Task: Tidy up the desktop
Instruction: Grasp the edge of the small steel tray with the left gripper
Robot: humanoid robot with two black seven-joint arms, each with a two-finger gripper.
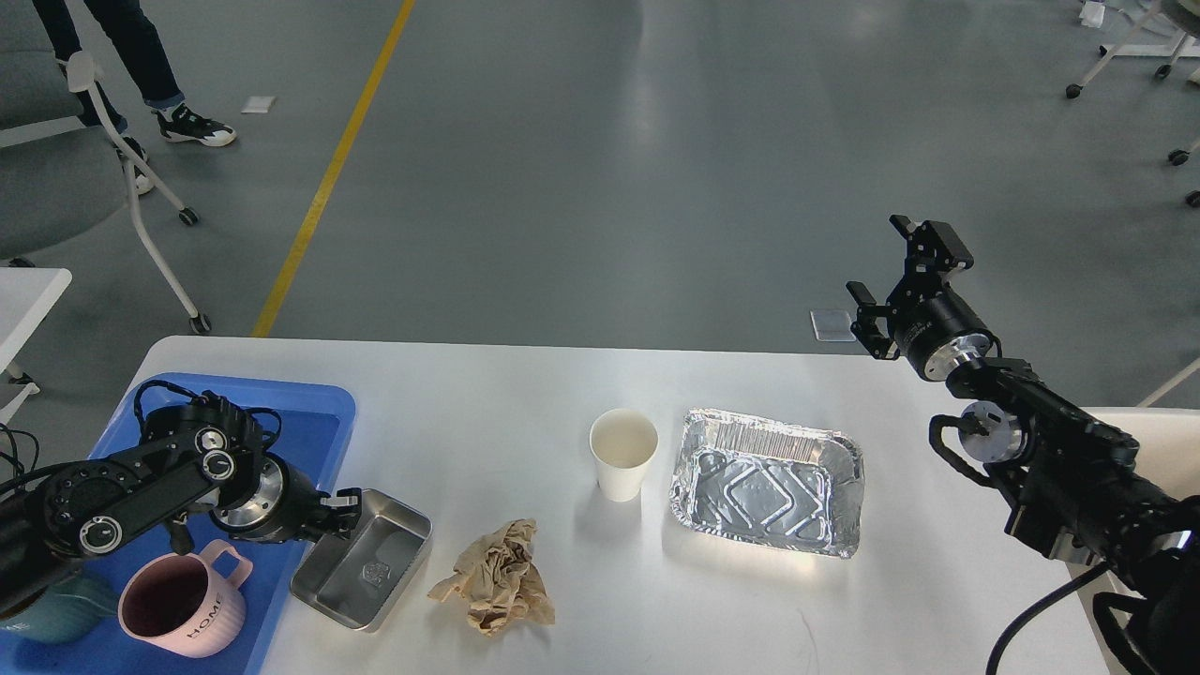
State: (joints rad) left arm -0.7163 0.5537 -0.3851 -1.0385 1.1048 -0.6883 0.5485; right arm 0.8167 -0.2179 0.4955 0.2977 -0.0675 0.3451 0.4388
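- Head view, my left gripper (339,511): fingers pinched on the left rim of the steel tin (364,572). The gap between the fingers is too dark to read, but the rim sits in it.
- The steel tin is rectangular and open side up. It is tilted, with its left edge riding on the right edge of the blue tray (309,412) and its right part on the desktop (525,394). Its long axis runs from near-left to far-right.
- My right gripper (898,286): fingers spread wide, holding nothing and touching nothing. It hangs in the air past the far right edge of the desktop, fingers pointing far-left.
- The desktop is white and glossy and fills the near half of the frame. Its long axis runs left to right, and its far edge runs almost level across the frame.
- On the blue tray, at the left end: a pink mug (184,605) marked HOME, handle pointing far-right. A teal item (52,609) just left of it is mostly hidden under my arm.
- Mid desktop: crumpled brown paper (497,577) just right of the steel tin, not touching it.
- A white paper cup (623,453) stands upright and empty, farther back than the paper.
- A foil tray (767,480) sits open side up, just right of the cup, long axis left to right.
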